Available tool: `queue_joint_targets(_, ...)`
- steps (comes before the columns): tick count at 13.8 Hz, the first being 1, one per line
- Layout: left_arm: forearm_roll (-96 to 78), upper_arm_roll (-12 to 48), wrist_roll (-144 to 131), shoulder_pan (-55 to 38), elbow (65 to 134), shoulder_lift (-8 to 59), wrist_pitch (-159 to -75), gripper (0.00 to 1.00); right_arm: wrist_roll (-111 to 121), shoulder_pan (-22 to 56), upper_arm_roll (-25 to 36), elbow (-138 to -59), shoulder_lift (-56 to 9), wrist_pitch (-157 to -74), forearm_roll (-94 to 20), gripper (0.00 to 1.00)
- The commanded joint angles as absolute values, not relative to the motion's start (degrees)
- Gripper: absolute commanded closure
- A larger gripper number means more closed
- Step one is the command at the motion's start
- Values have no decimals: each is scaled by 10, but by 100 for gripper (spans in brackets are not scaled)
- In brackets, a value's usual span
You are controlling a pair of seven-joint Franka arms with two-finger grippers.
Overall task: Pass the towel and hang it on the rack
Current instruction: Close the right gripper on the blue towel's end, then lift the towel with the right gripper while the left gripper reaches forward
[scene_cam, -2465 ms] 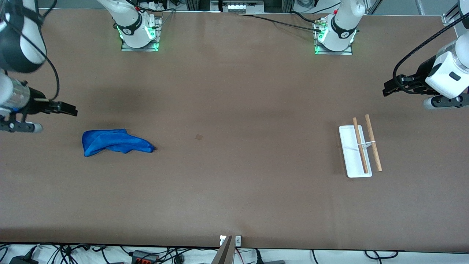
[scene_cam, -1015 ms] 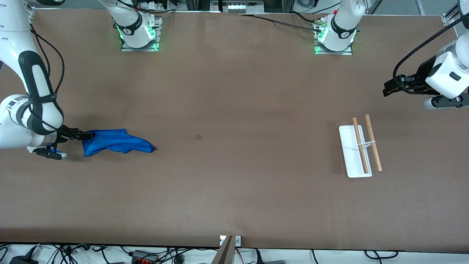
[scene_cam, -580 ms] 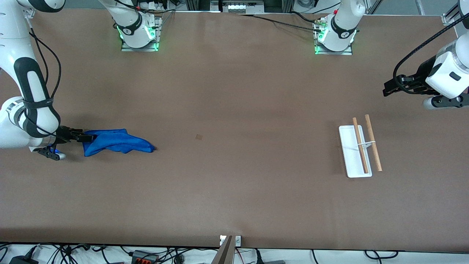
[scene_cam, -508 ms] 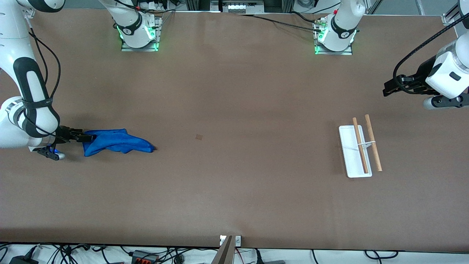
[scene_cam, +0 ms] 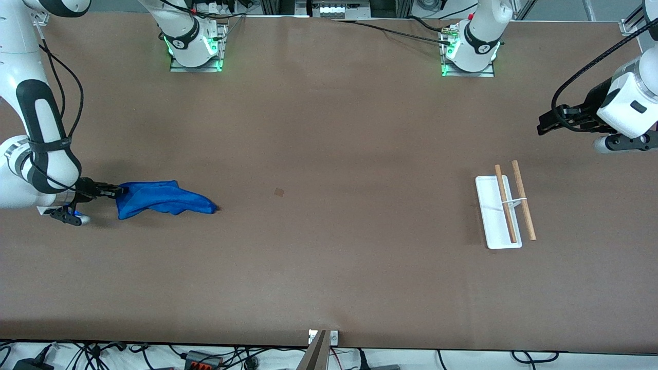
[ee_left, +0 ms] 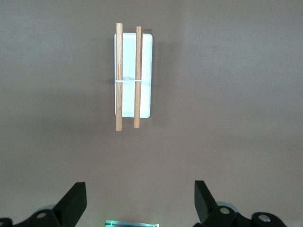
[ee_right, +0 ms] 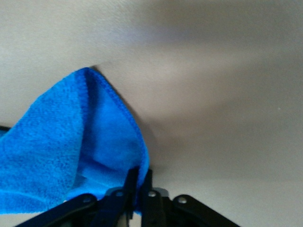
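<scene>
on the brown worktop [scene_cam: 329,257], at the right arm's end, the towel [scene_cam: 162,198] lies crumpled and mostly flat, well apart from the rack [scene_cam: 504,210] at the left arm's end. the right claw [scene_cam: 115,190] is down at the worktop and pinched tight on the towel's edge; the right wrist view shows a thin fold of blue caught between its closed fingers [ee_right: 135,187]. the grip looks shallow, so the lift is best slow and straight up, letting the cloth hang free before carrying it toward the middle for the handover. the left claw [scene_cam: 546,125] waits in the air near the rack with its fingers [ee_left: 71,204] spread wide and empty. it should take a free hanging edge, not the pinched corner.
</scene>
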State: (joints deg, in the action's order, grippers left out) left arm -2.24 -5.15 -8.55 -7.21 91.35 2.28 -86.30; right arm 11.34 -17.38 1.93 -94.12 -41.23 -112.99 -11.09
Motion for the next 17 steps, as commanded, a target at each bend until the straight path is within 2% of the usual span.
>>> queue_joint_targets(1,-17,-49,-79,-69,910,21,-853,0,130,-178,11,-919,-413,-1094,-122,100)
queue_joint_targets(4,-17,-49,-79,-69,910,21,-853,0,129,-159,5,-844,-404,-978,-120,100)
queue_joint_targets(7,-33,-54,-79,-68,910,21,-848,0,133,-119,-3,-753,-398,-897,-116,100)
queue_joint_targets(10,-33,-54,-78,-68,910,21,-848,0,132,-35,-3,-659,-389,-820,-119,100)
queue_joint_targets(13,-34,-54,-74,-68,910,21,-846,0,111,82,-2,-598,-388,-823,-120,100)
queue_joint_targets(17,-34,-54,-35,-76,910,25,-827,0,34,219,-4,-590,-388,-929,-122,100)
